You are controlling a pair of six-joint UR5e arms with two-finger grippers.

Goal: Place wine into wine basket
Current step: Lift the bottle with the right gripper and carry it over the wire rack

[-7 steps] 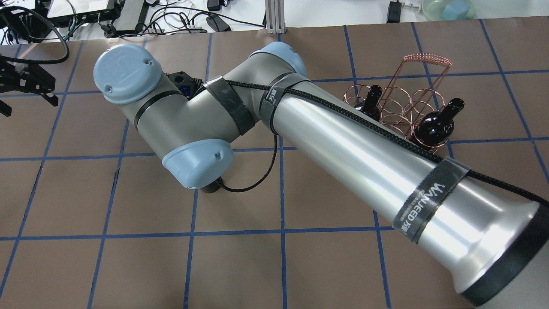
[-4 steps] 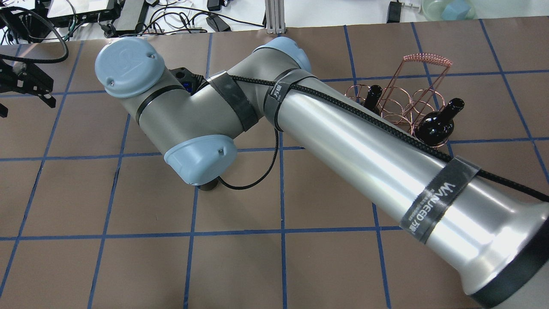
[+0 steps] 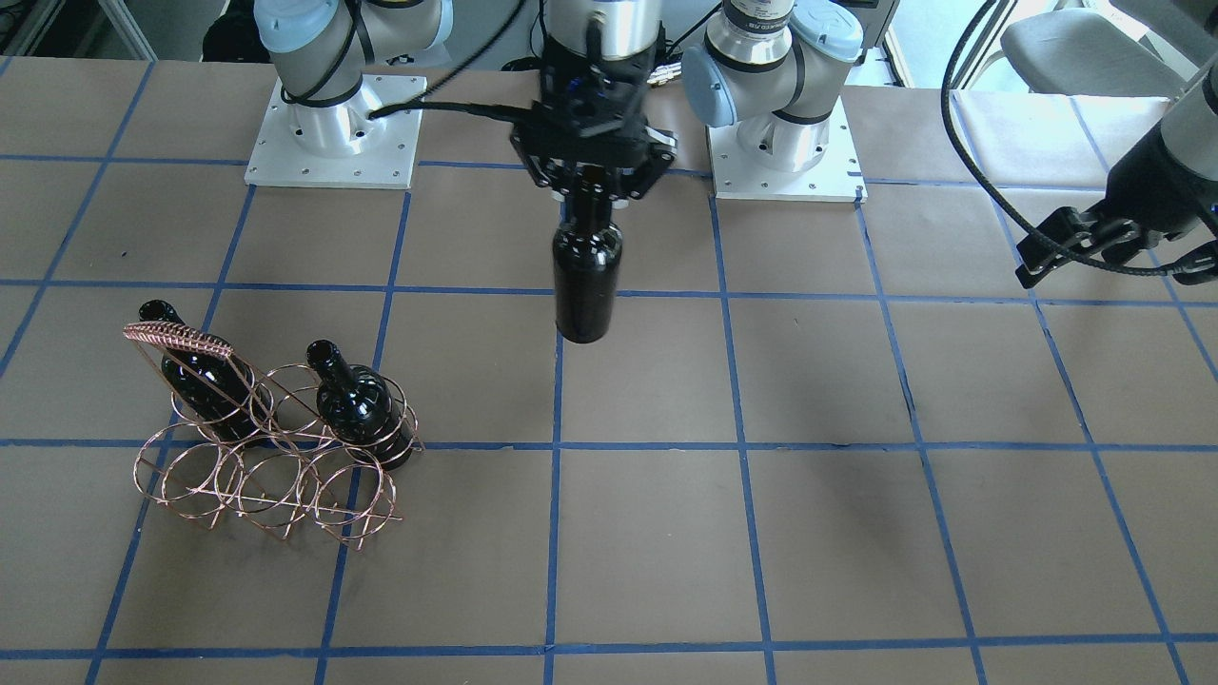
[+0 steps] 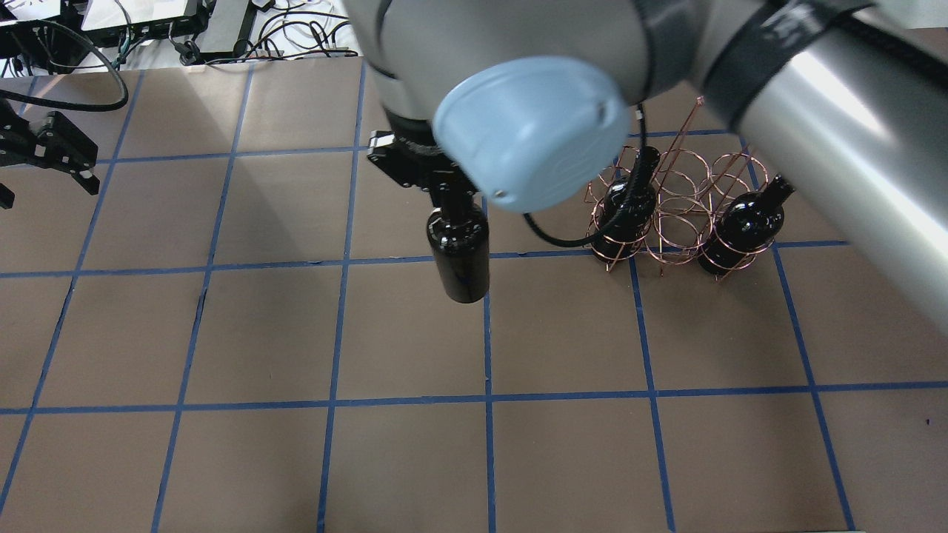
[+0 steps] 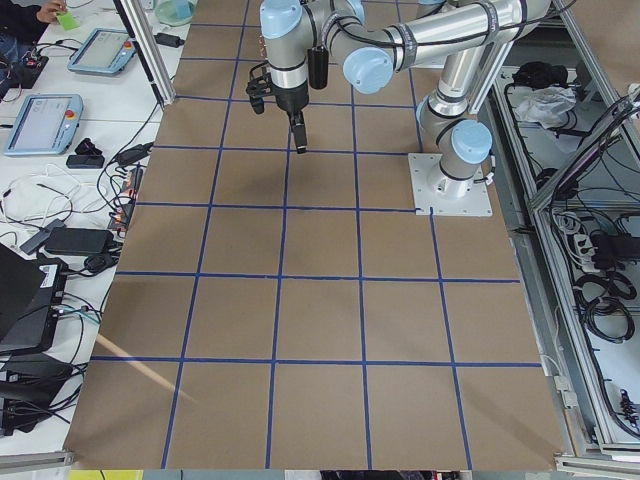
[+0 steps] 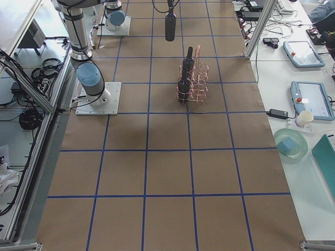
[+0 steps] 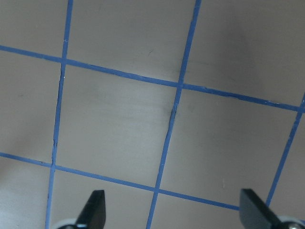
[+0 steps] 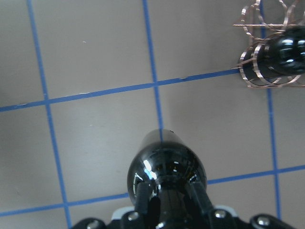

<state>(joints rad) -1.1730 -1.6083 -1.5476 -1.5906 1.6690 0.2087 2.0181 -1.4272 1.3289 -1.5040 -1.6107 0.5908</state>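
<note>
My right gripper (image 3: 590, 183) is shut on the slim neck of a glossy black wine bottle (image 3: 587, 276). The bottle hangs upright, clear of the table, and also shows in the overhead view (image 4: 459, 252) and the right wrist view (image 8: 167, 164). The copper wire basket (image 3: 176, 335) stands apart from it, to its right in the overhead view (image 4: 666, 194). Two look-alike bottles (image 4: 621, 211) (image 4: 744, 222) lean in the basket's rings. My left gripper (image 4: 44, 148) is open and empty at the table's left edge, and its fingers stand wide apart in the left wrist view (image 7: 174, 214).
The brown table (image 4: 222, 333) carries a blue tape grid. My right arm's big elbow joint (image 4: 529, 133) hides part of the basket and its handle in the overhead view. Cables and devices (image 4: 222, 22) lie beyond the far edge.
My right arm has risen sharply toward the overhead camera and lifted the bottle off the table, moving it right toward the basket. The left gripper has barely moved.
</note>
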